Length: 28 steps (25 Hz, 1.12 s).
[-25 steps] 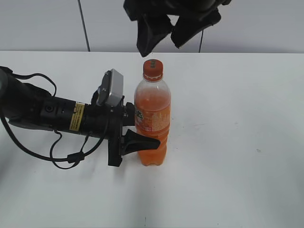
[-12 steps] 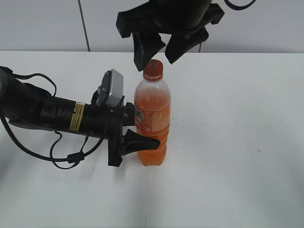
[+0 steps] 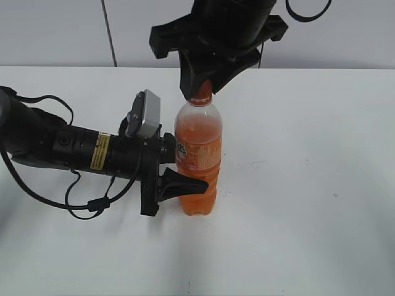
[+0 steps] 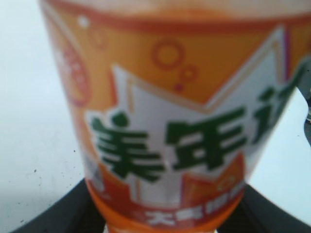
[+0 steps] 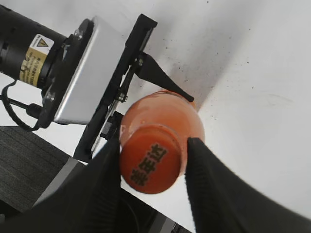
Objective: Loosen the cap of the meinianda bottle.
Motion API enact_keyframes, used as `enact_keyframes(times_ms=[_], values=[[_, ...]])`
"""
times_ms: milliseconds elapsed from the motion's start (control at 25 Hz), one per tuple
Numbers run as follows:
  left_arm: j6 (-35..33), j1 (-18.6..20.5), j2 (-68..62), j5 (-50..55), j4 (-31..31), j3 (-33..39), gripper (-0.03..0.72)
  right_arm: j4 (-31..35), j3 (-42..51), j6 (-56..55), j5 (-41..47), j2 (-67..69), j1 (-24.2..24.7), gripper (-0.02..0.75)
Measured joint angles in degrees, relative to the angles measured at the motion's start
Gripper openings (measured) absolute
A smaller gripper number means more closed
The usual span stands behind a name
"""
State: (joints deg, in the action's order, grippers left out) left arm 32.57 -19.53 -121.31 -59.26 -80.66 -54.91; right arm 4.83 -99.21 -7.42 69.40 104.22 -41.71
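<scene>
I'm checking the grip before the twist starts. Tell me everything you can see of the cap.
The cap is a small round screw cap of orange plastic, with dark characters printed on its flat top. It sits on the neck of the upright bottle, apparently still screwed on. The right claw comes from above with a finger on each side of it; both look to be touching its sides. In the exterior view, its lower edge and part of its side show between the claw's fingers. The left claw holds the bottle's body lower down.

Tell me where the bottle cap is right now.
The cap sits on top of the upright meinianda bottle, centre of the exterior view, between the fingers of the right hand above it; the left hand holds the bottle's body.
</scene>
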Motion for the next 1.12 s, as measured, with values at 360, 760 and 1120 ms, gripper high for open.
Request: enact_keyframes(times_ms=[360,760,1120], values=[[0.0,0.0,0.0,0.0,0.0,0.0,0.38,0.3,0.0,15.1,0.0,0.0,0.0,0.272],[0.2,0.0,0.0,0.0,0.0,0.0,0.38,-0.4,0.0,71.2,-0.1,-0.1,0.0,0.271],[0.2,0.0,0.0,0.1,0.0,0.0,0.38,-0.5,0.0,76.3,-0.1,-0.1,0.0,0.27]])
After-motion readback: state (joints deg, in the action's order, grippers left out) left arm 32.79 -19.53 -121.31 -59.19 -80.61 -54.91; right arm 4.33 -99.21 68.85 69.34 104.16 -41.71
